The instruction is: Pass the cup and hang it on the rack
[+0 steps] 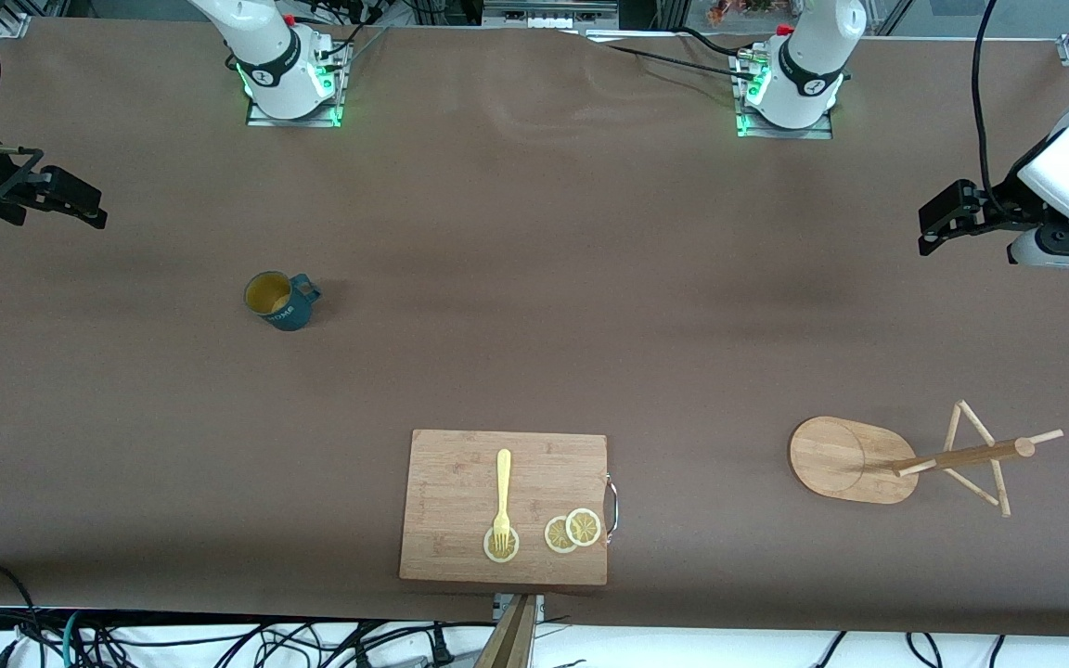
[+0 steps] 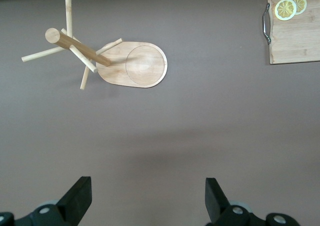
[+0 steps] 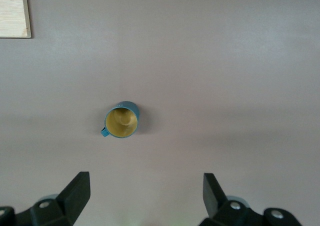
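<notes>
Cup [image 1: 280,301] upright on the bench [image 1: 534,278] toward the right arm's end. Rack [image 1: 906,459] near the front edge, left arm's end. Left claw [image 2: 147,201] and right claw [image 3: 145,198] – both wide open, empty, hanging over bare bench.

We see the cup [image 1: 280,301] standing upright on the table [image 1: 534,278] toward the right arm's end. The rack [image 1: 906,458] stands toward the left arm's end, nearer the front camera. Between them, nearer still, lies a cutting board [image 1: 460,482] with a fork [image 1: 502,496] and lemon slices [image 1: 573,531] on it.
</notes>
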Controlling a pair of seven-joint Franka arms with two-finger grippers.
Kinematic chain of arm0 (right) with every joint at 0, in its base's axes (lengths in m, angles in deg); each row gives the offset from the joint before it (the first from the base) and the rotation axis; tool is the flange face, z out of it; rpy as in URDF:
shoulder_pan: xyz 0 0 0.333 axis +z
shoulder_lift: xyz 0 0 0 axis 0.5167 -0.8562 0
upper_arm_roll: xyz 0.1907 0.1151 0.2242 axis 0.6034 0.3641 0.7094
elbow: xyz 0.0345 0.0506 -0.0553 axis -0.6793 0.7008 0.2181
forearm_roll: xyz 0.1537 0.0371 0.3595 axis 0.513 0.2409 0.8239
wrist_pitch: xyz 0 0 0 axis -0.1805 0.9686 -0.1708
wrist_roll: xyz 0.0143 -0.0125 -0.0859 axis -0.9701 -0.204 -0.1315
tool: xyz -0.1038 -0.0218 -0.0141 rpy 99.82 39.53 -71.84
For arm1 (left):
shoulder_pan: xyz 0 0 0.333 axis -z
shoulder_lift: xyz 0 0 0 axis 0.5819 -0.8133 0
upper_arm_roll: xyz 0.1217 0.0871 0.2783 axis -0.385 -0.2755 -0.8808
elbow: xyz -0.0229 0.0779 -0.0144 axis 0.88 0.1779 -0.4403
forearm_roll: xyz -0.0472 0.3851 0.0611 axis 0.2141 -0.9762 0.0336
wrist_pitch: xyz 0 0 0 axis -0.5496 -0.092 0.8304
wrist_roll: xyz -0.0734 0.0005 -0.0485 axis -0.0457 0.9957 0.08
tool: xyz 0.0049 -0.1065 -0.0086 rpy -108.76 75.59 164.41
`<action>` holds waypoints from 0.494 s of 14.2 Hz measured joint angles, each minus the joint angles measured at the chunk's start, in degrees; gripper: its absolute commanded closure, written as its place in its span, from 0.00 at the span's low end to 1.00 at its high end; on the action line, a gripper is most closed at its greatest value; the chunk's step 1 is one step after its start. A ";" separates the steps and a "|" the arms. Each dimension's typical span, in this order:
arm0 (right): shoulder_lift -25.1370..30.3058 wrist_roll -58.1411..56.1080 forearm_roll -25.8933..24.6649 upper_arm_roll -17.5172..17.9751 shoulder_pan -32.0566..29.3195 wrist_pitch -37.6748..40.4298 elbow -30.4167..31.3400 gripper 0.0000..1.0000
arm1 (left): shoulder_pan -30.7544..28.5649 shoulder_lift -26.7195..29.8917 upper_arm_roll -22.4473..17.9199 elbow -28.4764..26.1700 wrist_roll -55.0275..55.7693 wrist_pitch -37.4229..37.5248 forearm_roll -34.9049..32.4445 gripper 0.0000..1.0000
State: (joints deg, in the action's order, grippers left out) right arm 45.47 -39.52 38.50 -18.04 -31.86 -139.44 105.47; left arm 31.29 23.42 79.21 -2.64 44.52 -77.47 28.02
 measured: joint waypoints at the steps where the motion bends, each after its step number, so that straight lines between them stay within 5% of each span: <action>1: 0.00 0.00 0.01 0.00 0.00 0.00 0.00 0.00 | 0.03 0.00 0.05 0.00 0.00 0.00 0.00 0.00; 7: -0.03 -0.02 0.02 0.07 0.00 0.00 0.00 0.00 | 0.04 0.00 0.30 0.00 0.00 0.00 -0.02 0.00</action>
State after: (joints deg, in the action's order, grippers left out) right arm 45.45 -39.54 38.51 -17.96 -31.86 -139.44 105.47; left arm 31.33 23.42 79.50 -2.64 44.52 -77.47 27.99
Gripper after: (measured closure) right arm 0.000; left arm 0.000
